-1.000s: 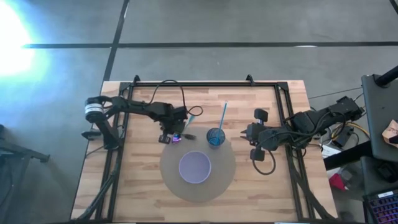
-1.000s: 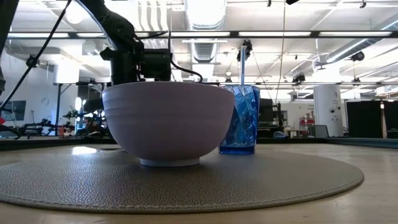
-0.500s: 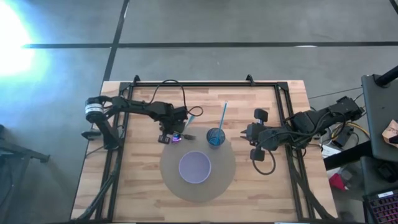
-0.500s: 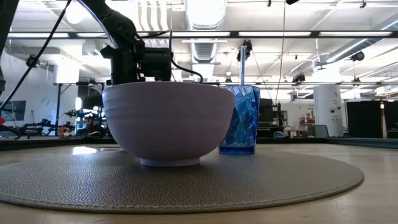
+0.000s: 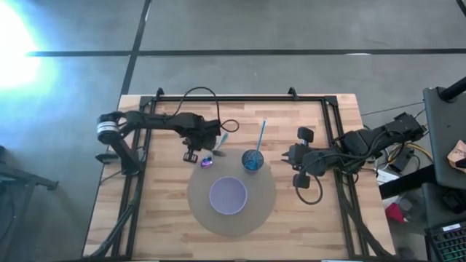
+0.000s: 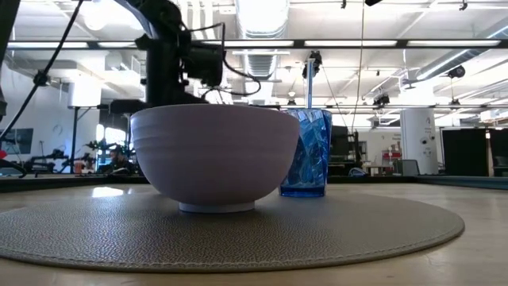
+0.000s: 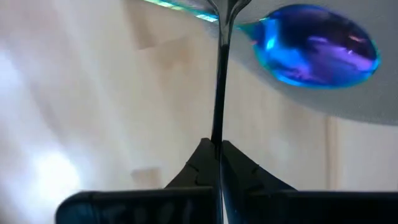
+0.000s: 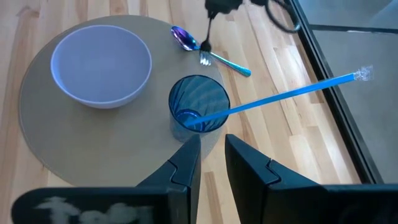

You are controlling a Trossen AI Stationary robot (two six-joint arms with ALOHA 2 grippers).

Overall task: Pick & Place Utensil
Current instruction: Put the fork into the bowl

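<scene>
**Left arm has lifted a fork off the table edge of the mat**

So compared with a second ago, the left gripper (image 5: pixel 207 143) has pulled up and back a bit toward 12 o'clock. In the low view it now sits clearly higher above the bowl (image 6: pixel 214 156) than it did before. Its fingers (image 7: pixel 239 168) are pressed together on a thin fork (image 8: pixel 206 45) handle, with the fork hanging tines-down. From the right wrist view the tines sit right over the handle of the spoon (image 8: pixel 186 39), touching or just above it, can't tell which.

The spoon hasn't moved: iridescent blue-purple bowl end lying on the mat (image 5: pixel 200 211) rim, at about 10 o'clock from the lavender bowl, handle running off onto the wooden table (image 5: pixel 306 218).

Blue cup (image 5: pixel 253 160) with the blue straw (image 5: pixel 261 135) is in the same spot at the mat's 1 o'clock edge.

Right gripper (image 5: pixel 287 156) hasn't budged, parked at 3 o'clock of the cup, fingers (image 8: pixel 186 165) slightly apart, holding nothing.
</scene>
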